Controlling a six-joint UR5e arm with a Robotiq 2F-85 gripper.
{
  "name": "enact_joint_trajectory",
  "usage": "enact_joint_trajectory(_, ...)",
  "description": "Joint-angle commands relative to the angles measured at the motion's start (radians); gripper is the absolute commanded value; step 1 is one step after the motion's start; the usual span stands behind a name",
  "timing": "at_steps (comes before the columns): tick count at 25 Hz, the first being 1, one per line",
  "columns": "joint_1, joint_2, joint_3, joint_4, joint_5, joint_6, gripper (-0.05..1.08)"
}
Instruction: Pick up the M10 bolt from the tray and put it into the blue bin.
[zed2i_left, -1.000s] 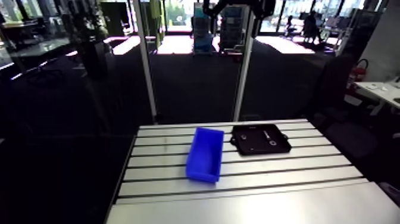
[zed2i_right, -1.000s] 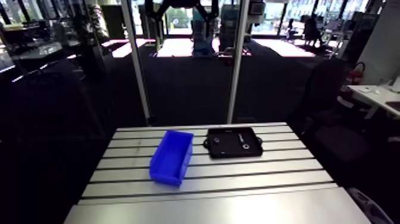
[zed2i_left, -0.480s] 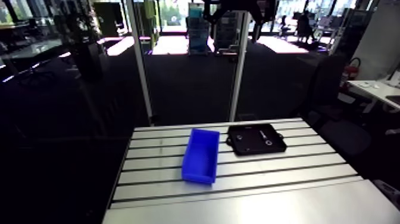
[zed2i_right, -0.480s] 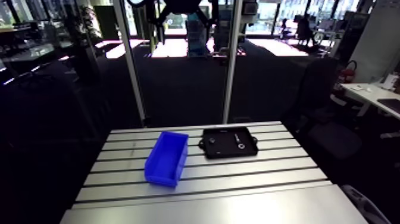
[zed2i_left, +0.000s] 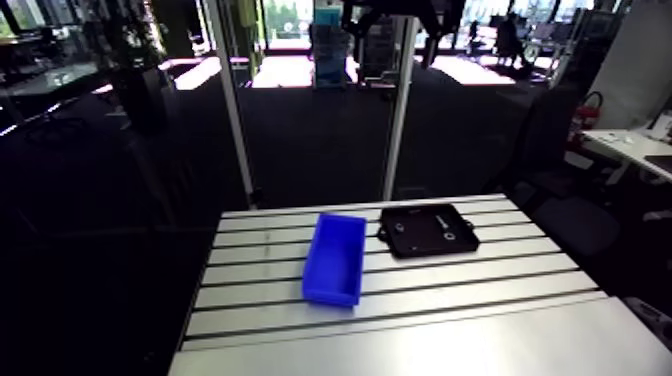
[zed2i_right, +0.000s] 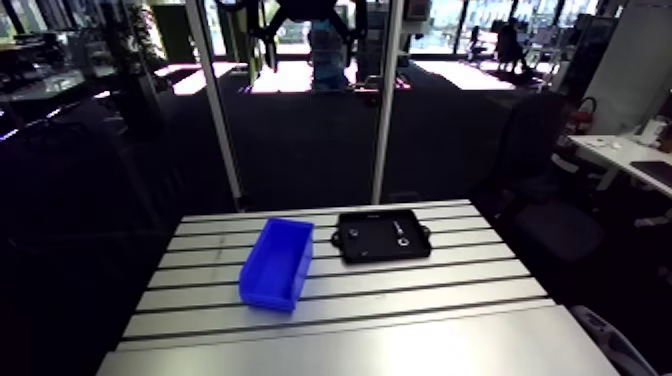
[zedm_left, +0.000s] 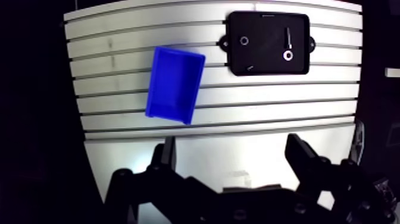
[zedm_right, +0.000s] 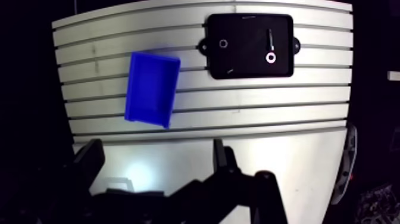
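Wrist view: the black two-finger gripper (zedm_left: 231, 146) is gaping wide, gripping nothing. The slim silvery M10 bolt (zedm_left: 288, 38) is lying inside the flat black plastic tray (zedm_left: 265, 67), right of centre in the arm view, beside the rectangular blue plastic bin (zedm_left: 175, 83).

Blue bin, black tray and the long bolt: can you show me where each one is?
Blue bin (zedm_left: 175, 83): wrist view, on its inside floor.
Black tray (zedm_left: 266, 44): wrist view, on a bare patch of its floor.
Bolt (zedm_left: 287, 39): wrist view, midway along its thin shank.

Slotted aluminium table (zedm_left: 238, 113), white washer (zedm_left: 287, 55), smaller ring (zedm_left: 243, 40)
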Motion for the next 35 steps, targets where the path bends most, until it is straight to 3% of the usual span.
enact_joint_trajectory(1,-0.005,0.018,-0.011,-0.007,0.002,-0.032,0.01)
enact_joint_trajectory(16,-0.147,0.104,-0.029,-0.07,0.009,-0.215,0.01)
enact_joint_trajectory(35,-0.184,0.201,-0.017,-0.163,0.01,-0.227,0.01)
